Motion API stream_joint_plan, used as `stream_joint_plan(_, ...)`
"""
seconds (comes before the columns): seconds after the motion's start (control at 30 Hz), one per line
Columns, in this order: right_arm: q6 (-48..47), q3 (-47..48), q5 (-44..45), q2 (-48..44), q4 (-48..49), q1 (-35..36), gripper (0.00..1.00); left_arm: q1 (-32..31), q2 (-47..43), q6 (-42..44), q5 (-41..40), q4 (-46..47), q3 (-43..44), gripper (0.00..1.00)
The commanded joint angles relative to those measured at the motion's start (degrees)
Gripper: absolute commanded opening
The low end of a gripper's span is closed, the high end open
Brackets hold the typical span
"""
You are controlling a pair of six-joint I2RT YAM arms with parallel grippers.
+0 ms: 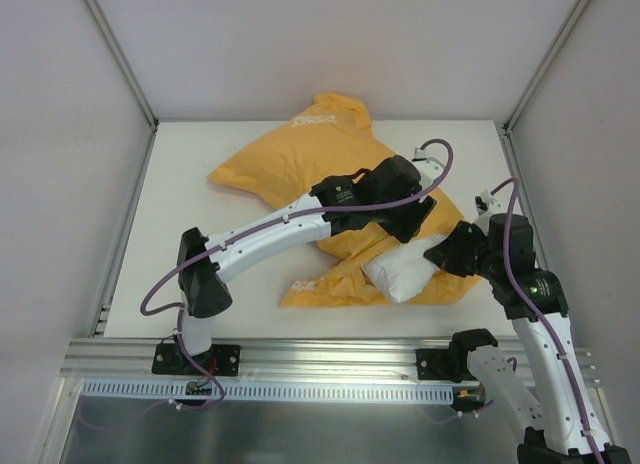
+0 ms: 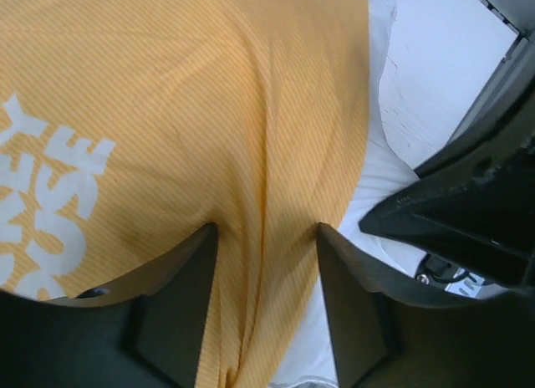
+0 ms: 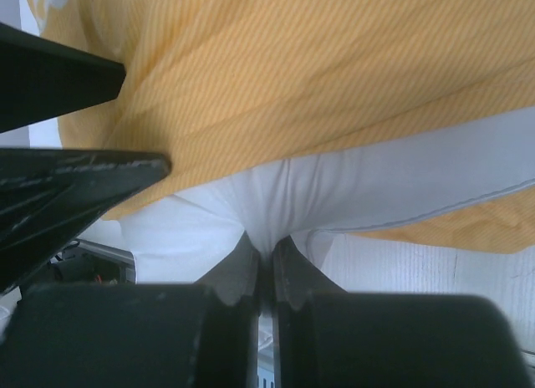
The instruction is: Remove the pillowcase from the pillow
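The orange pillowcase [image 1: 300, 169] lies crumpled across the middle of the white table, white logos showing at its back and front edges. A corner of the white pillow [image 1: 400, 272] sticks out of it at the front right. My right gripper [image 1: 447, 256] is shut on that white corner; the right wrist view shows the jaws [image 3: 269, 242] pinching the pillow [image 3: 376, 183] under the pillowcase [image 3: 334, 62]. My left gripper [image 1: 415, 219] reaches across from the left. Its jaws [image 2: 266, 229] are open, straddling a fold of the pillowcase [image 2: 209, 112] beside the pillow [image 2: 380, 179].
The white table [image 1: 180, 214] is enclosed by grey walls with metal corner posts [image 1: 115, 54]. An aluminium rail [image 1: 320, 359] runs along the near edge by the arm bases. The two grippers are close together at the table's right side.
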Motion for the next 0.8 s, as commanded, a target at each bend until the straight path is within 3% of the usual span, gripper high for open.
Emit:
stream_joint_plan(0.0, 1.0, 0.3, -2.4, -1.7, 2.6, -0.2, 0.01, 1.3, 2.4, -0.2, -1.6, 0.0, 3.2, 0.48)
stream_joint_plan(0.1, 0.8, 0.6, -2.4, -2.1, 2.2, -0.2, 0.01, 2.3, 3.4, -1.1, -0.1, 0.0, 3.3, 0.28)
stream_joint_plan(0.13, 0.7, 0.6, -2.6, -2.2, 2.1, -0.3, 0.01, 2.6, 3.5, -1.4, 0.4, 0.0, 3.6, 0.14)
stream_joint_plan(0.2, 0.3, 0.5, -2.6, -2.1, 2.1, -0.2, 0.01, 3.8, 3.5, -2.4, 0.6, 0.1, 3.9, 0.0)
stream_joint_plan(0.37, -0.9, -0.3, -3.8, -2.5, 0.9, -0.2, 0.01, 12.0, 2.5, -12.2, -1.1, 0.0, 2.7, 0.0)
stream_joint_plan(0.6, -1.7, -3.5, -6.7, -7.5, -5.0, -0.3, 0.01, 29.6, 2.0, -26.6, -3.5, -0.6, 1.9, 0.0)
stream_joint_plan(0.77, -2.4, -5.4, -11.5, -10.8, -8.1, -0.2, 0.01, 35.5, -0.9, -34.3, -6.4, -1.0, -3.5, 0.0)
